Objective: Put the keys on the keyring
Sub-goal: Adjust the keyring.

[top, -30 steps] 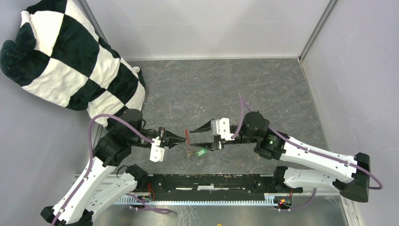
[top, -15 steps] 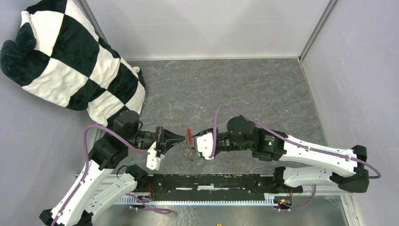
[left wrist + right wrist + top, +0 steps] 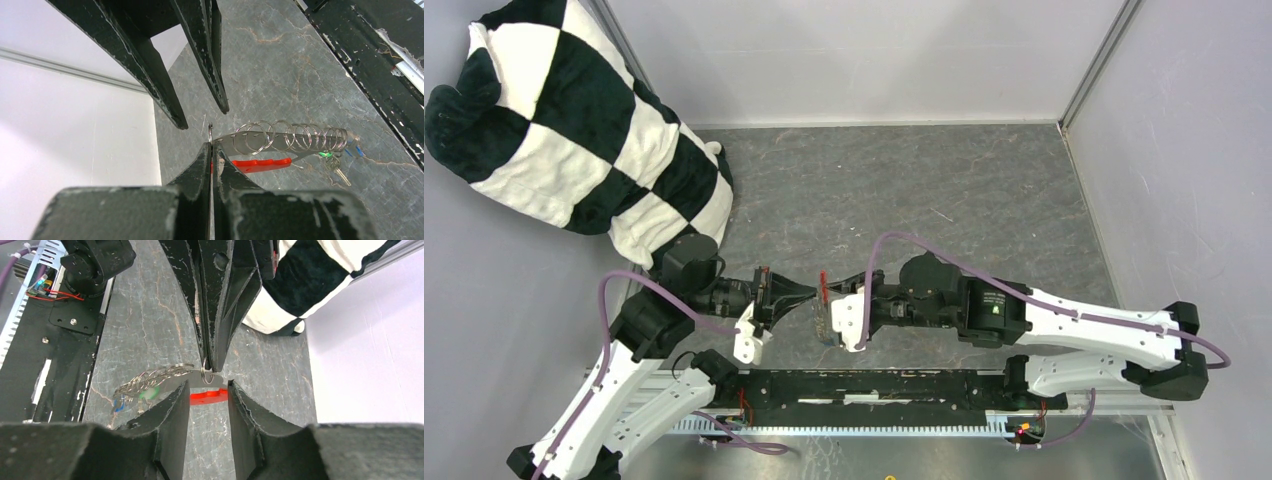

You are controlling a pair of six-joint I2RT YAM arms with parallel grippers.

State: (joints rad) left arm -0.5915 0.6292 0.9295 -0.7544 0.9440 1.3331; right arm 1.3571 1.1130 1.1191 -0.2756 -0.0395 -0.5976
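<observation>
Red-tagged keyring [image 3: 260, 164] pinched at its small ring, keys [image 3: 334, 164] beside its coiled end.

1. Left arm [image 3: 614, 372] angles in toward centre, wrist high.
2. Left gripper [image 3: 212, 148] points right, fingers pressed together, pinching the keyring [image 3: 260, 136].
3. Right arm [image 3: 1074, 325] stretches left, forearm high.
4. Right gripper [image 3: 209, 386] faces the left one tip to tip, fingers apart.
</observation>
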